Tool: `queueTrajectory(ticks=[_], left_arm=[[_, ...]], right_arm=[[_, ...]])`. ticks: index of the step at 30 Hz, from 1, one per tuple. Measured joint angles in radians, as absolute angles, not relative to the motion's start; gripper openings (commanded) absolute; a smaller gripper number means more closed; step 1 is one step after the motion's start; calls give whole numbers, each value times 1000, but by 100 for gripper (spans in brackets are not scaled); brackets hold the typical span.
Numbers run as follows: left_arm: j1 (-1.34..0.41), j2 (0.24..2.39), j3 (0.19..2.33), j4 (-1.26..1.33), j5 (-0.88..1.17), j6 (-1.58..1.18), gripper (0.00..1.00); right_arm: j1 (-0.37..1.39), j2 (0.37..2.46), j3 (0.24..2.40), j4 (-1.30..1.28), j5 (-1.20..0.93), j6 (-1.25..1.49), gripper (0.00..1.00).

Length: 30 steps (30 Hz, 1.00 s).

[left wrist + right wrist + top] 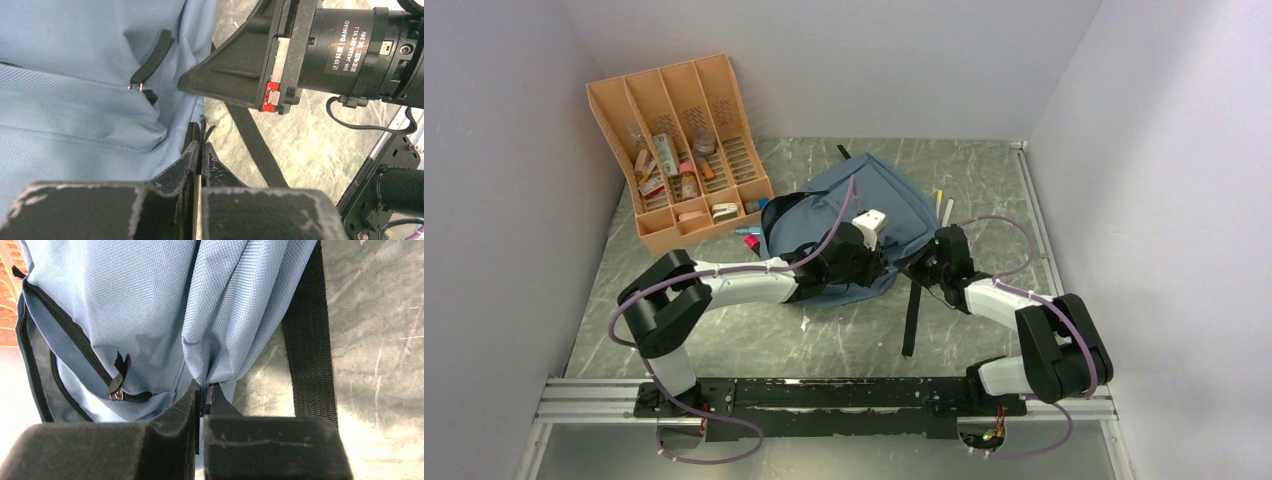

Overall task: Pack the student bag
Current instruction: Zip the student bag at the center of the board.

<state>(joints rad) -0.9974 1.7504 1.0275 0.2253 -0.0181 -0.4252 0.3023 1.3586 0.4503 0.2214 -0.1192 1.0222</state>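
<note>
Placement of student bag (904,195): lies slumped at the middle of table (724,330), just right of orange file rack (679,150), with its near edge toward the arm bases. Trails black strap (911,315) across the marbled top toward the near side.

Left gripper (201,146): is shut tight beside the bag's cloth, with at most a thin black zipper pull at the fingertips.

Right gripper (205,389): squeezes closed on a gathered fold of blue cloth, just beside the strap.

Both: work close together at the bag's near corner.

Right wrist view: shows zipper pull (119,380) hanging on the fabric, left of the pinched fold.
</note>
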Motion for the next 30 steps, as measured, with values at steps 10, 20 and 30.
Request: queueTrajectory(ticks=[10,20,30], left_arm=[[-997,1621,974,140,-105,-424,5],[-997,1475,915,17,-205,-433,5],[-995,1349,879,-126,-334,-448,5]], right_arm=[[303,1336,455,199,-93,970,0],[303,1336,466,189,-61,926,0],[303,1336,467,189,-53,902,0]])
